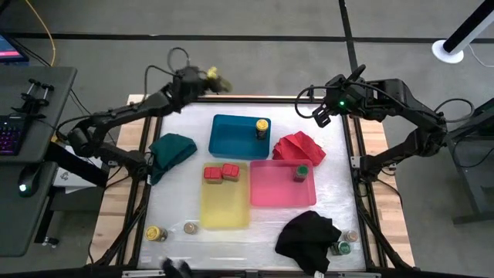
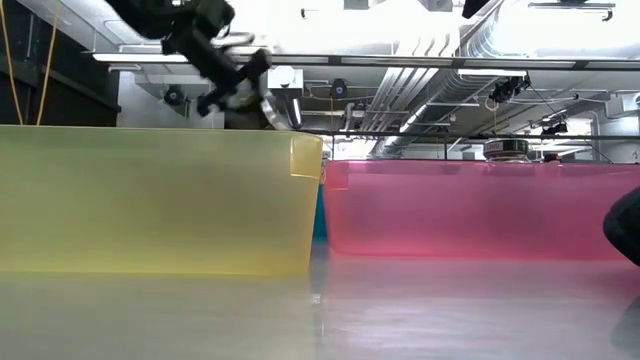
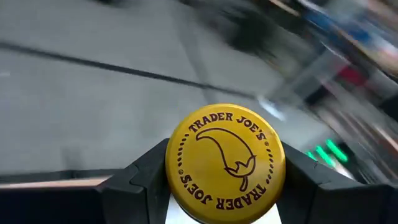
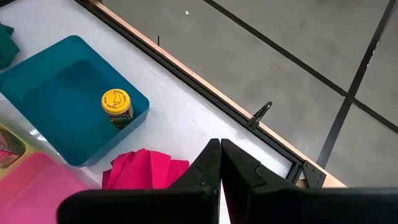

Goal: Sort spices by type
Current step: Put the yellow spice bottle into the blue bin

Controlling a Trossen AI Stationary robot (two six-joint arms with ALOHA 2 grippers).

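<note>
Yellow-lidded, the jar (image 3: 225,163) in the left gripper (image 1: 210,77) is held up above the table's far edge, the fingers (image 3: 142,177) clamped on its sides just under the lid.

On the table (image 1: 340,166), going left to right: a yellow-lidded jar (image 1: 156,233) stands at the near left corner, with a silvery-lidded one (image 1: 190,227) just beside it. A green cloth (image 1: 171,152) lies near the left edge. Two red square-lidded jars (image 1: 221,174) sit side by side at the far end of the yellow tray (image 1: 225,208). The blue tray (image 1: 231,139), toward the far edge, holds one yellow-lidded jar (image 1: 262,127) in its right far corner. A red cloth (image 1: 299,147) lies just right of the blue tray. The pink tray (image 1: 272,189) holds a green-lidded jar (image 1: 300,173) near its right far corner. A black cloth (image 1: 307,238) lies by the near edge, and by it, at the near right corner, stand a green-lidded jar (image 1: 343,248) and a silvery-lidded one (image 1: 352,235).

The right gripper (image 4: 219,163) hovers over the far right corner, its fingers pressed together, holding nothing.
</note>
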